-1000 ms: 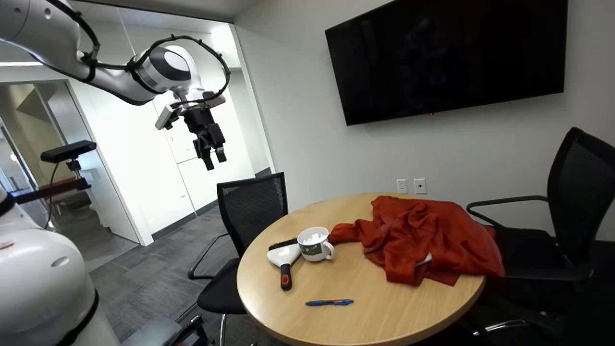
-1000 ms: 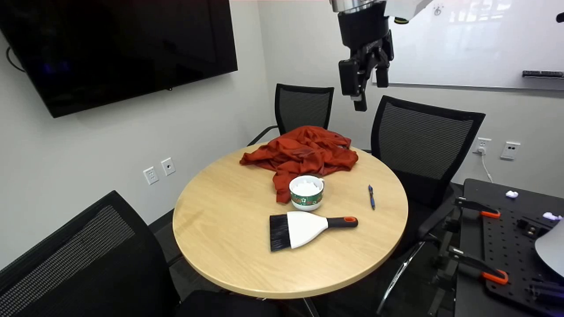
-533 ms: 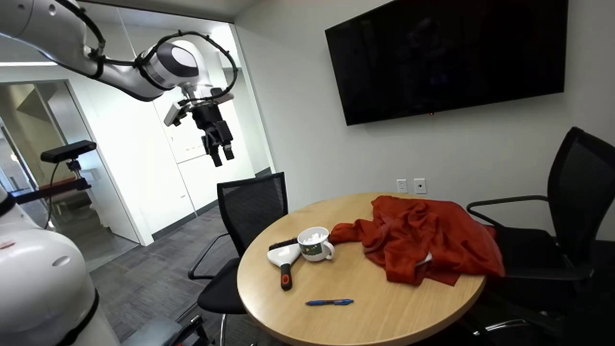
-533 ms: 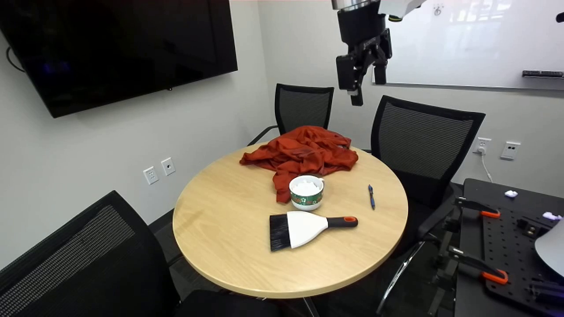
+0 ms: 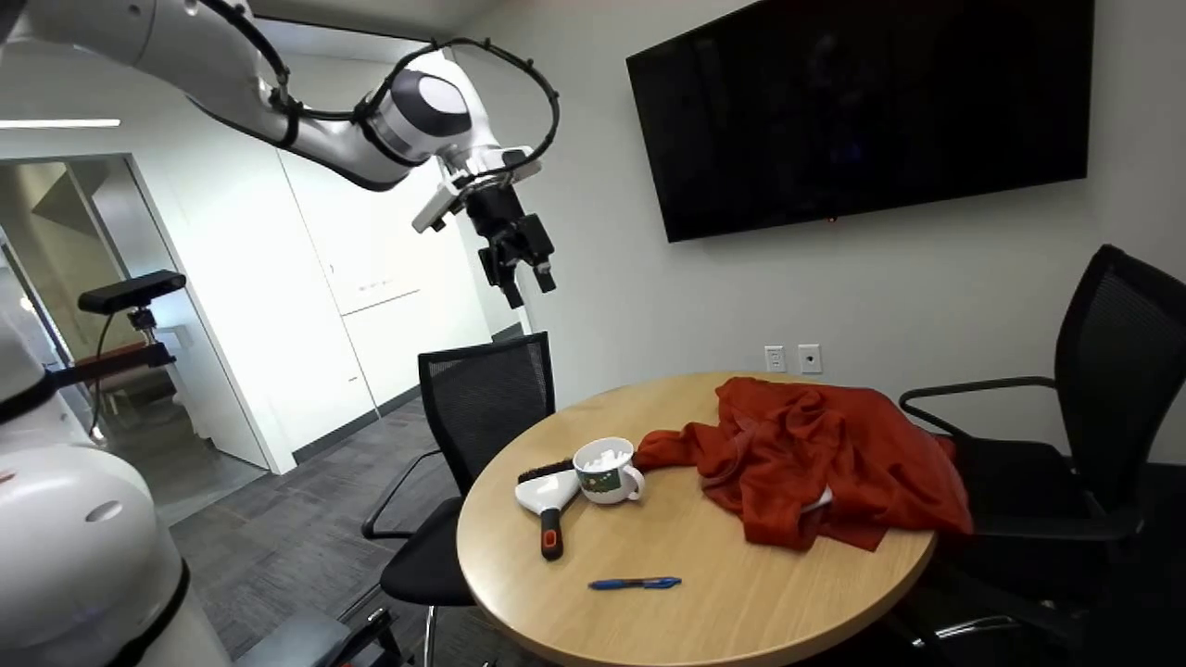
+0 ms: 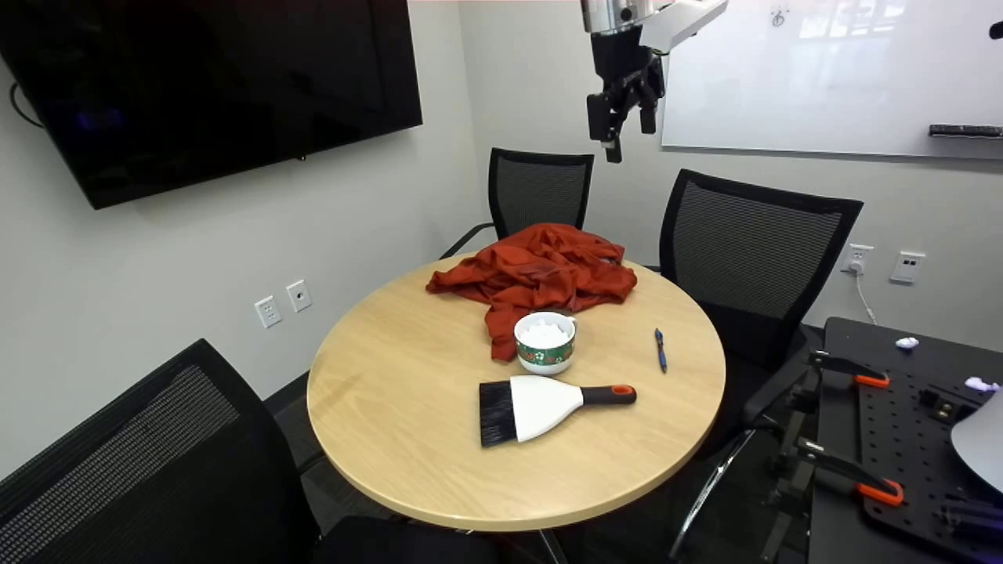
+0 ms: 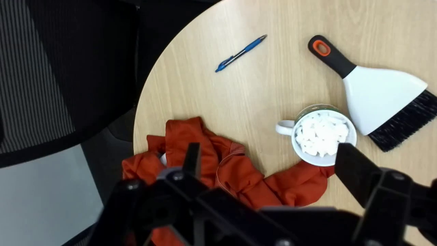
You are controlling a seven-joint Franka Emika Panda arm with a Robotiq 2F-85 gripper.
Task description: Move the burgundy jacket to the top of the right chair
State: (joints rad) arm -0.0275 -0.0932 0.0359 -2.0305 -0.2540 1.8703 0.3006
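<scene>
The burgundy jacket, looking rust-red here, lies crumpled on the round table in both exterior views [image 5: 815, 454] [image 6: 548, 270]. In the wrist view the jacket [image 7: 235, 171] is partly hidden behind the gripper. My gripper is open and empty, high above the table, in both exterior views [image 5: 530, 287] [image 6: 631, 139]. In the wrist view the gripper [image 7: 268, 148] has its fingers wide apart. Black mesh chairs stand round the table: a chair at the right in an exterior view [image 5: 1126, 371], and a right chair [image 6: 760, 235] and a back chair [image 6: 541, 188] in an exterior view.
A mug [image 6: 544, 345] of white pieces stands against the jacket's sleeve. A white brush [image 6: 544, 407] lies beside it. A blue pen [image 5: 635, 583] lies on the table [image 5: 723, 621]. Another chair [image 5: 486, 408] stands at the table's left. A black cart [image 6: 846, 337] holds orange-tipped clamps.
My gripper has moved right and slightly up in an exterior view, and a little left and up, appearing smaller, in an exterior view. It stays open. The jacket has not moved.
</scene>
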